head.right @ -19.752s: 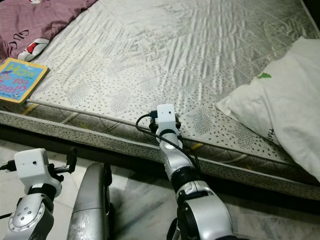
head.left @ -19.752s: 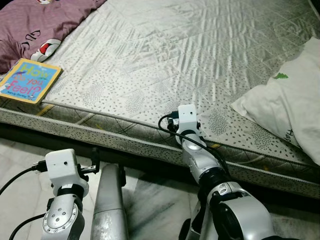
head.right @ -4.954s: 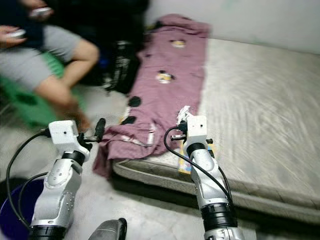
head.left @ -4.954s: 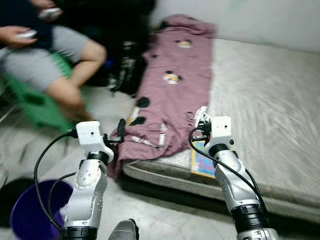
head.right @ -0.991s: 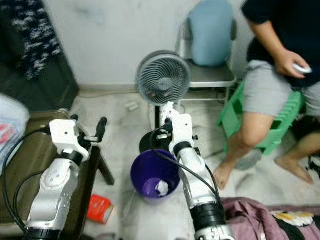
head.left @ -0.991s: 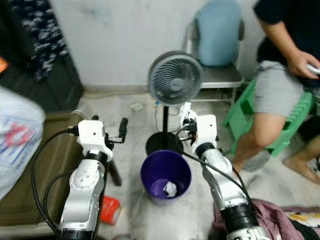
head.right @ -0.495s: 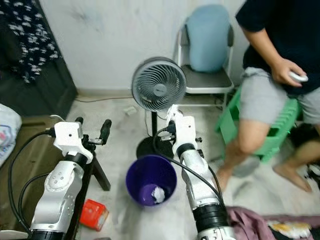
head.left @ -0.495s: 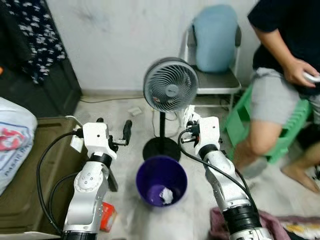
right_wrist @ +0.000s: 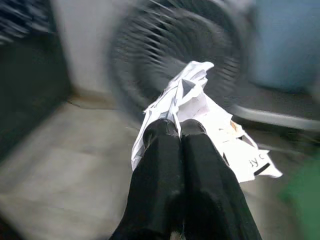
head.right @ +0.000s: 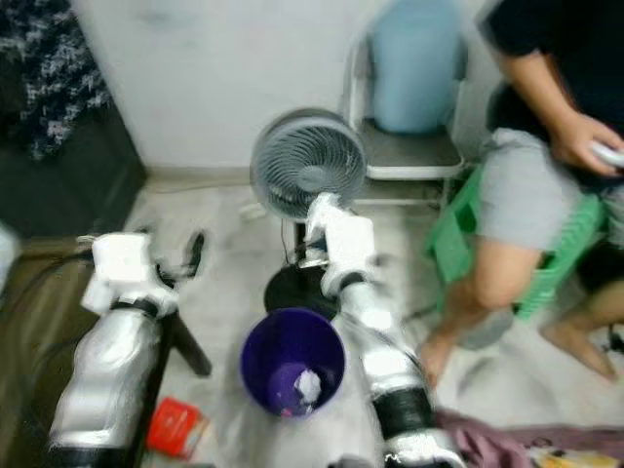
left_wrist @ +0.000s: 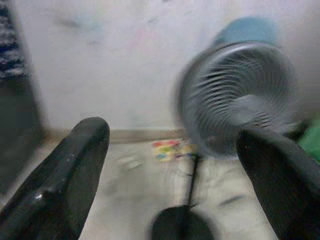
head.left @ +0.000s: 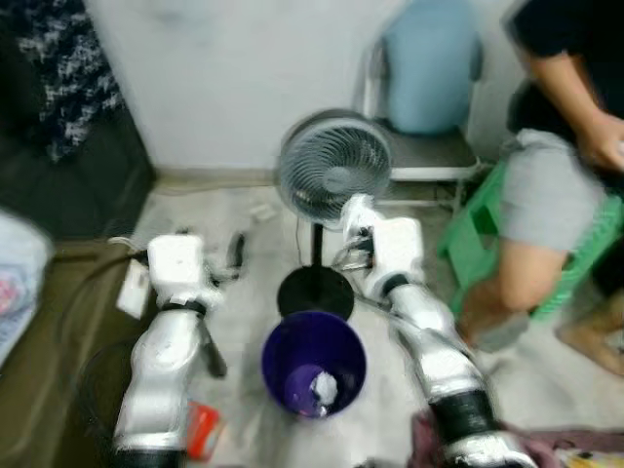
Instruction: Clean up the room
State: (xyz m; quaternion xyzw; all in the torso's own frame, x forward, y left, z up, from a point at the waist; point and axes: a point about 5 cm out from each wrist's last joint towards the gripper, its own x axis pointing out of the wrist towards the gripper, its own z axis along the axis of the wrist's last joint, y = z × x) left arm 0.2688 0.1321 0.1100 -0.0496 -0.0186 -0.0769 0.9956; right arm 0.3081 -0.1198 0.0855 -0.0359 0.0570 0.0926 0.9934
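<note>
Right gripper pinches the crumpled white paper scrap above the round purple plastic bin, seemingly for dropping; left gripper gapes wide, empty

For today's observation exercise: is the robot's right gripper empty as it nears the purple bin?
No: in the right wrist view the right gripper has its two black fingers pressed together on a crumpled white paper.
</note>
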